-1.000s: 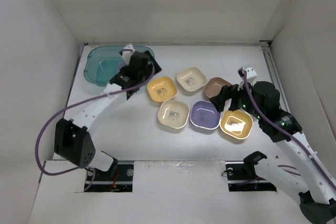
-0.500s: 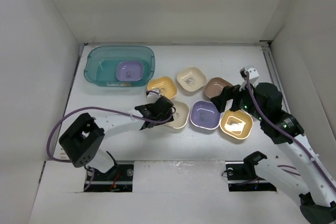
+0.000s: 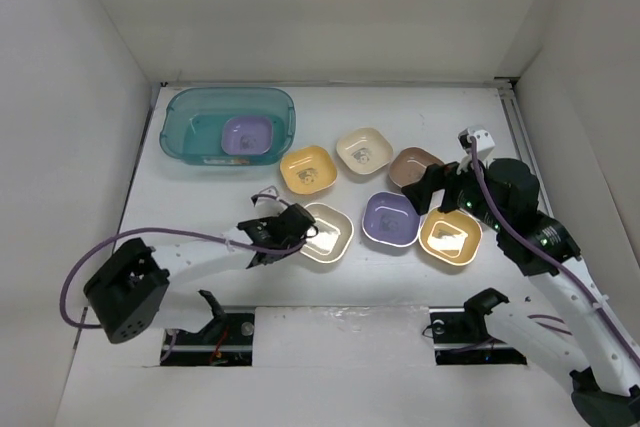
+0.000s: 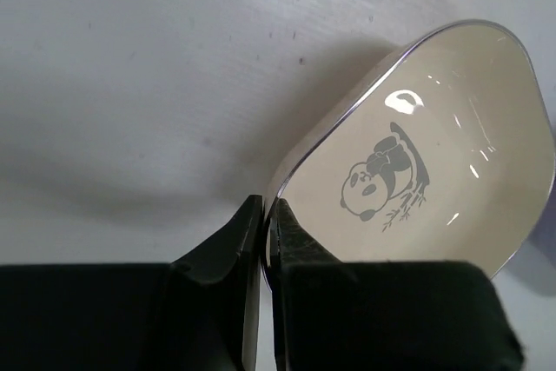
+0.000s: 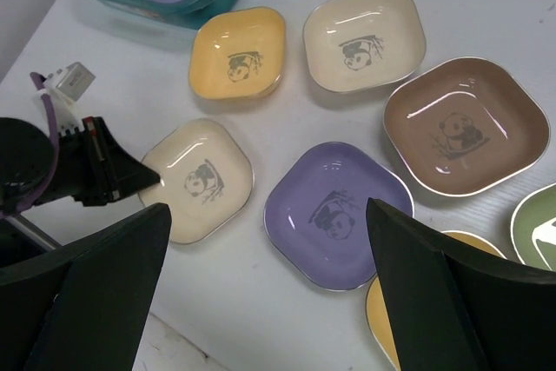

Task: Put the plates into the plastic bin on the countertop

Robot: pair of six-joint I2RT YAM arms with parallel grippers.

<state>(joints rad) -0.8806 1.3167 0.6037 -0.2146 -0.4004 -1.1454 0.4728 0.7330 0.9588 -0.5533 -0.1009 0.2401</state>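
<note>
Pinching the left rim of the cream panda plate (image 4: 426, 154) between closed jaws, the left gripper (image 4: 268, 206) lies low over the white countertop (image 3: 200, 207), while the right gripper (image 5: 267, 210) hangs wide open and empty above the loose purple plate (image 5: 337, 215), and the teal bin (image 3: 175, 132) at far left holds one lilac plate (image 3: 247, 135).

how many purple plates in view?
2. One purple plate lies in the bin; the other purple plate sits on the counter, near the right arm, which may hide more.
</note>
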